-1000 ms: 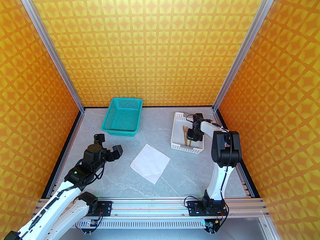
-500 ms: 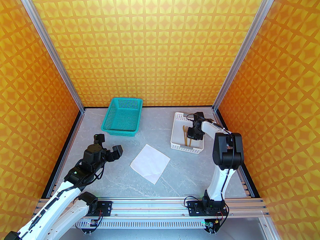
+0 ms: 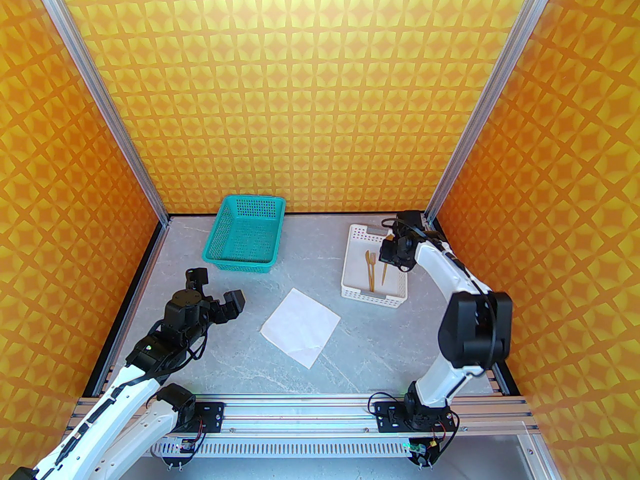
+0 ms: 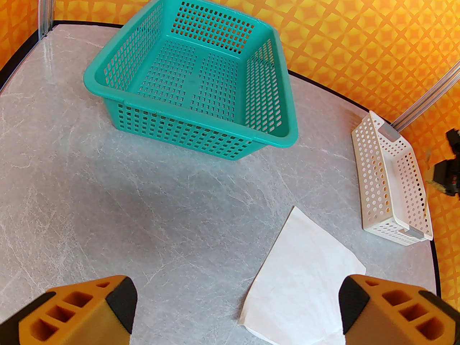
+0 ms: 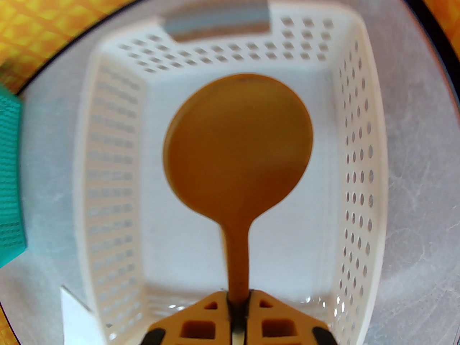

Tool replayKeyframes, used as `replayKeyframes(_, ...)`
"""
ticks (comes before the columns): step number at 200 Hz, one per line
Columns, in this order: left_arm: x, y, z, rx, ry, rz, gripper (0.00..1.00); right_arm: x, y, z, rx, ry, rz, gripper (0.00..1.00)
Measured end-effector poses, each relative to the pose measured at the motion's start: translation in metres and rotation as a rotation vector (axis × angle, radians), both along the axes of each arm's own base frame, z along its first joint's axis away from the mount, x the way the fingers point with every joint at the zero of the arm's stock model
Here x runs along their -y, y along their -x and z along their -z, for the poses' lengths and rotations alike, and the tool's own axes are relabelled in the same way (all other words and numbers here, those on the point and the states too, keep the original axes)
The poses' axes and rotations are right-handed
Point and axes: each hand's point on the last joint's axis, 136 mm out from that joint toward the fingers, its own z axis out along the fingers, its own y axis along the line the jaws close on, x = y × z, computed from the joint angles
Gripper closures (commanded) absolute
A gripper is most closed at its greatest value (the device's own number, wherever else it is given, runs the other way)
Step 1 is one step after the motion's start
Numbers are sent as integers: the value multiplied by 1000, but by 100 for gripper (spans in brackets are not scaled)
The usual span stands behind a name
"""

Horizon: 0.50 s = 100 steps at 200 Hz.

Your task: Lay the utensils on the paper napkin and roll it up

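The left gripper (image 3: 216,290) (image 4: 238,300) hovers just left of the paper napkin (image 3: 300,327) (image 4: 302,275). Its two fingers are spread wide apart and hold nothing. Behind the napkin and a bit to the left sits a green basket (image 3: 239,264) (image 4: 187,110). The napkin lies flat on the grey table (image 3: 360,358), turned like a diamond. Behind the napkin and to the right sits a white basket (image 3: 372,295) (image 5: 359,156). The fork (image 3: 371,270) lies inside it. Over that same basket, the right gripper (image 5: 238,297) pinches the thin handle of the spoon (image 3: 384,274) (image 5: 237,146). The spoon's round end points away from the fingers.
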Motion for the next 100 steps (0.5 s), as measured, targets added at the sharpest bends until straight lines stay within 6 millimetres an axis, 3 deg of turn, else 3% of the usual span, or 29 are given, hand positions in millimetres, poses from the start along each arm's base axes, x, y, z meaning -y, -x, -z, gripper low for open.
replayKeyframes(45,0,1,-1,5,3,0,2,-42,19,-34,63,-27,-75,91)
replayKeyframes(100,1,3,2,1,7,9,2,-106,56,-46,78,-95,-176,91)
